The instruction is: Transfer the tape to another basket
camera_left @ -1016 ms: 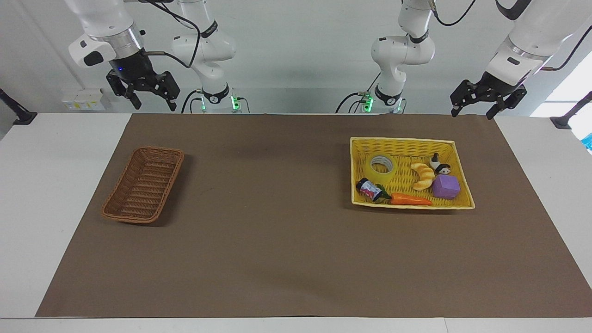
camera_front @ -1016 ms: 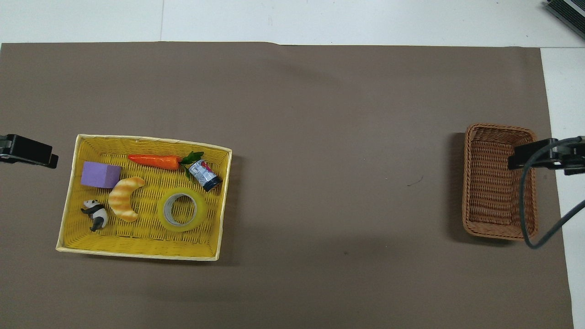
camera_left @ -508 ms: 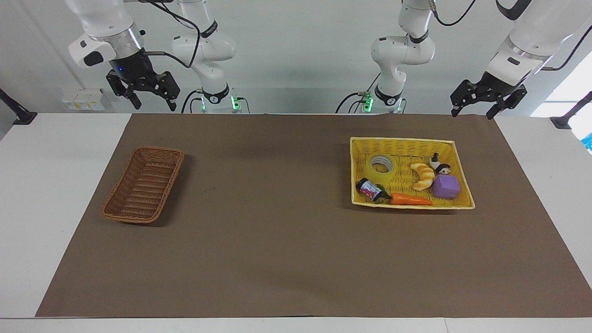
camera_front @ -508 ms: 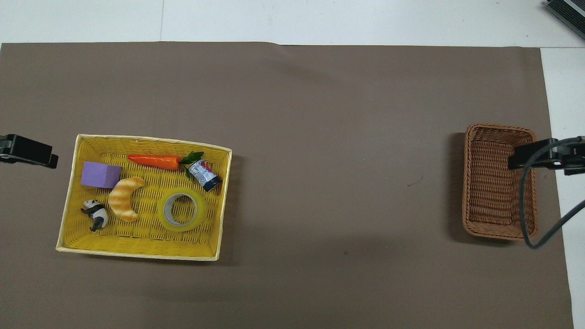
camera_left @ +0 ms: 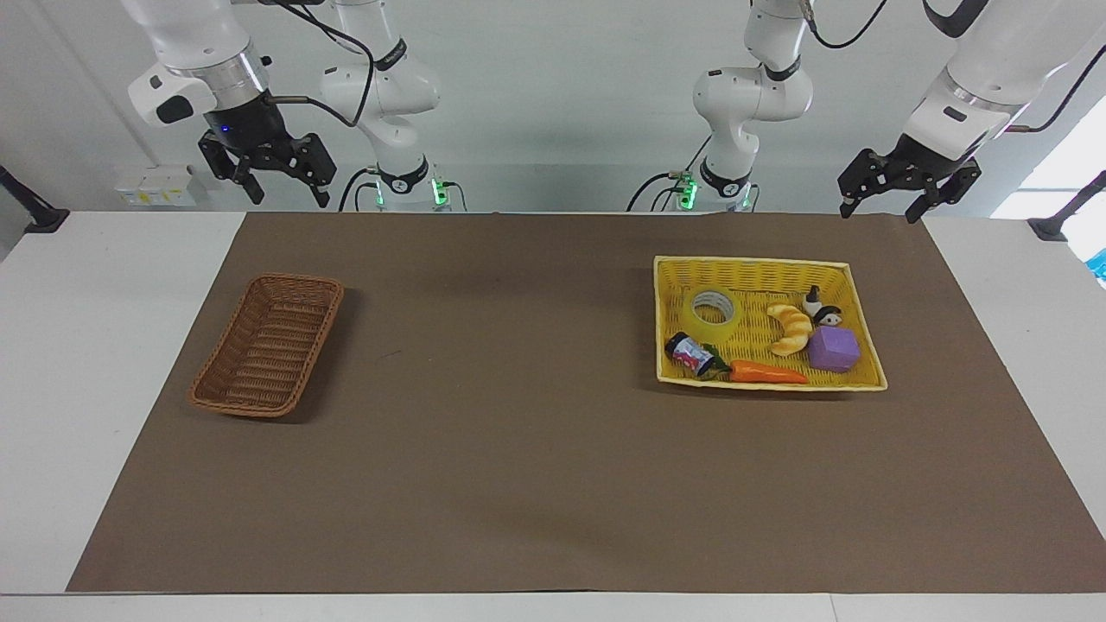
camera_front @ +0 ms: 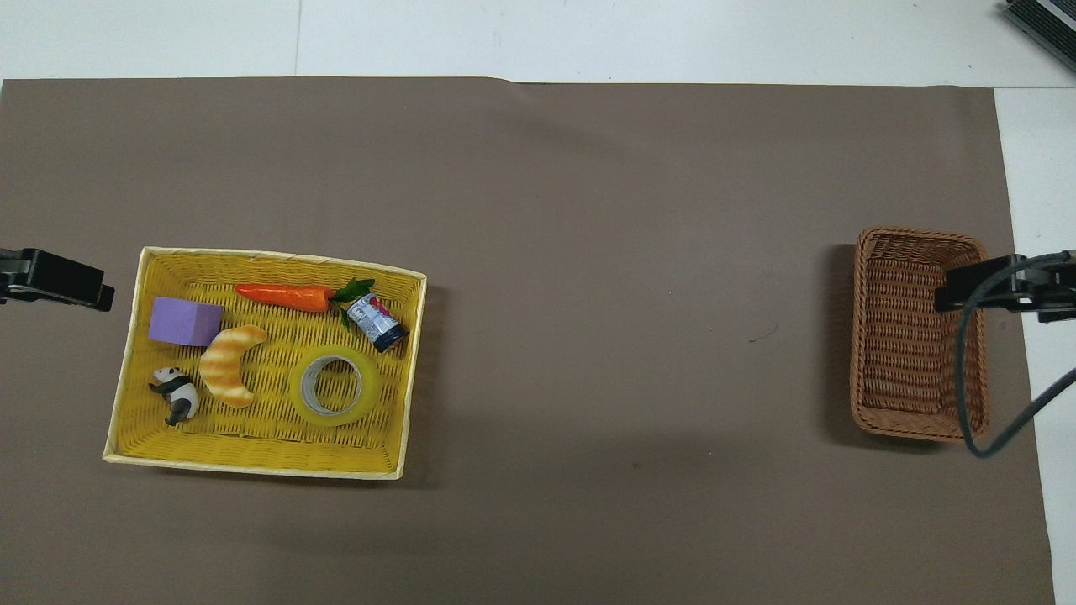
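1. The tape point(camera_left: 713, 316) lies flat, hole up, inside the yellow basket point(camera_left: 760, 267), in the part of it toward the right arm's end of the table
2. In the same yellow basket, just beside the tape: a croissant toy point(camera_left: 790, 328) on the side toward the left arm's end, and a small can point(camera_left: 689, 354) farther from the robots
3. A carrot point(camera_left: 765, 373), a purple block point(camera_left: 834, 349) and a panda figure point(camera_left: 821, 308) share the yellow basket too
4. The brown wicker basket point(camera_left: 269, 344) sits well apart from the yellow basket, toward the right arm's end, with nothing in it
5. The left gripper point(camera_left: 880, 195) hangs raised, over the mat's edge nearer the robots than the yellow basket, jaws spread and holding nothing
6. The right gripper point(camera_left: 270, 177) hangs raised, well apart from the yellow basket, at the wicker basket's end, jaws spread and holding nothing
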### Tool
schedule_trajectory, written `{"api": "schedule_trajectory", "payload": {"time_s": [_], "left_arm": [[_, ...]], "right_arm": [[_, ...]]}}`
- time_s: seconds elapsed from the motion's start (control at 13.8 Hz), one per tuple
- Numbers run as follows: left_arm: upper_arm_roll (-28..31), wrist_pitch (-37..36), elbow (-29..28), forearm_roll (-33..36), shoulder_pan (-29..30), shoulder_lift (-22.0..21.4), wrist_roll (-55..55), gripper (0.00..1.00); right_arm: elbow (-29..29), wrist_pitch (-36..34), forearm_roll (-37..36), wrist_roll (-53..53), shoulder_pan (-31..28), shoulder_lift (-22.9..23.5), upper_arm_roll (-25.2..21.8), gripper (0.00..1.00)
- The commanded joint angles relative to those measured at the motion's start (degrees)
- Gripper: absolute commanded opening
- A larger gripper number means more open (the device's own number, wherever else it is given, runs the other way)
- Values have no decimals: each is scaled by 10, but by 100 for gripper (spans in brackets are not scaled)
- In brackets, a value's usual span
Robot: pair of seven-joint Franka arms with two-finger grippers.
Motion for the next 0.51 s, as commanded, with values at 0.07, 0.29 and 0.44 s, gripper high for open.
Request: {"api": "schedule_trajectory", "payload": {"time_s": [0.07, 0.29, 0.44], "left_arm": [[2, -9, -8, -3, 3, -10, 5, 100], [2, -11, -8, -3, 0, -12, 2, 100], [1, -11, -9, -3, -4, -13, 2, 100]], "right_arm": [[-17, 7, 7, -19, -10, -13, 4, 100], [-17, 7, 7, -20, -10, -13, 4, 100], [-17, 7, 7, -19, -10, -13, 4, 100]]}}
